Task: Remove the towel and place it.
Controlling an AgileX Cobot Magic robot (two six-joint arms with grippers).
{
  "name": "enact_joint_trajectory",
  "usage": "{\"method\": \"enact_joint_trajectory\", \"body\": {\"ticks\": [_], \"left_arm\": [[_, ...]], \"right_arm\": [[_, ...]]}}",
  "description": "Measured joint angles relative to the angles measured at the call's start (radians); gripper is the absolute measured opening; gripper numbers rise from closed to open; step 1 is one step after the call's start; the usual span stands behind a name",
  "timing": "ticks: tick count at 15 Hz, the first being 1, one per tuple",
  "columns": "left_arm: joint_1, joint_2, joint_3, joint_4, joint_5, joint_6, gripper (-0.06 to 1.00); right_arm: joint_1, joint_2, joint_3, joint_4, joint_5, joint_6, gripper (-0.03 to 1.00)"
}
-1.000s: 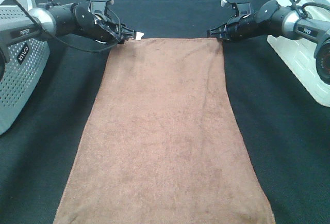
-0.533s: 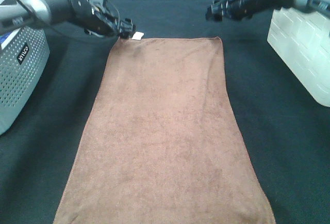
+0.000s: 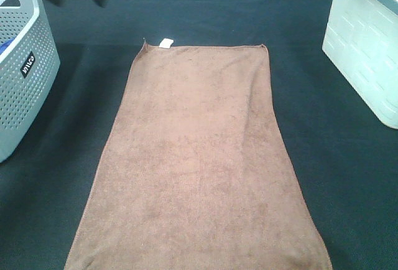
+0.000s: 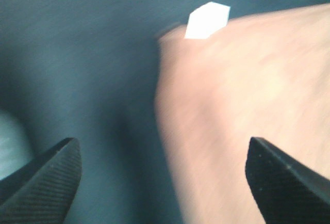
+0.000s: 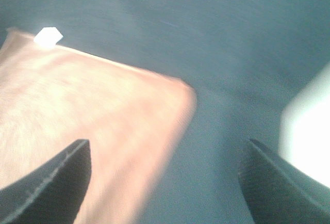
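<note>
High front view looking down, both wrist views close, tilted down, sharing towel (image 3: 199,164) tag (image 4: 207,20) corner

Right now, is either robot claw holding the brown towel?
No. The towel lies flat on the black cloth, and both wrist views show open jaws with nothing between them.

Before you, a black table cloth (image 3: 205,9) covering the whole work surface, a grey perforated basket (image 3: 22,77) at your left edge, a white panelled bin (image 3: 367,52) at your right edge, even overhead light.
</note>
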Motion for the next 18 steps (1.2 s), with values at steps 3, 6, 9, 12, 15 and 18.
{"method": "enact_joint_trajectory", "body": {"ticks": [3, 6, 9, 12, 15, 18], "left_arm": [[0.092, -0.083, 0.001, 0.023, 0.114, 0.005, 0.82], [0.148, -0.204, 0.113, 0.03, 0.119, 0.02, 0.82], [0.15, -0.419, 0.386, 0.047, 0.113, 0.023, 0.82], [0.15, -0.717, 0.742, 0.037, 0.02, 0.007, 0.82], [0.15, -1.061, 1.028, 0.032, -0.029, 0.0, 0.82], [0.15, -1.393, 1.26, 0.032, -0.036, 0.001, 0.82]], "right_arm": [[-0.021, -0.106, 0.002, -0.045, 0.095, 0.038, 0.75], [-0.019, -0.23, 0.115, -0.054, 0.099, 0.083, 0.75], [-0.019, -0.444, 0.404, -0.035, 0.099, 0.09, 0.75], [-0.019, -0.749, 0.783, -0.033, 0.099, 0.134, 0.75], [-0.019, -1.133, 1.164, -0.027, 0.1, 0.142, 0.75], [-0.019, -1.433, 1.39, -0.026, 0.097, 0.142, 0.75]]}}
